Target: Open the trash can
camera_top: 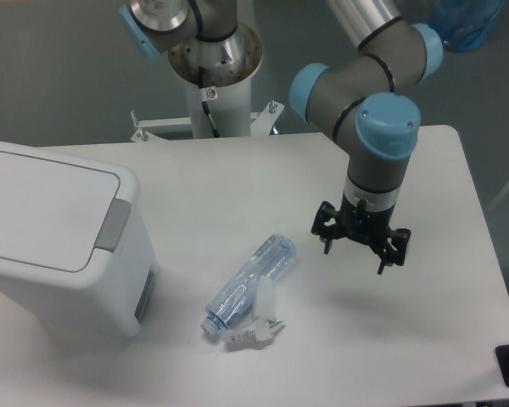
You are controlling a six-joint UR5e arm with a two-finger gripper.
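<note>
My fingers [361, 251] hang spread and empty near the bench's right edge, the trash can [59, 237], lid closed, well apart at the left edge.

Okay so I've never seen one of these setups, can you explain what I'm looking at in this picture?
This is one view from a fixed camera looking down at a white table. The grey and blue jointed machine is a robot arm, mounted on the post at the back. At its end is a small black gripper with two fingers; they are spread open and hold nothing, hanging above the table. On the left stands a white trash can with its lid closed and a grey push tab on the edge. In the middle lies a crushed clear plastic bottle on its side, its label partly peeled off.
</note>
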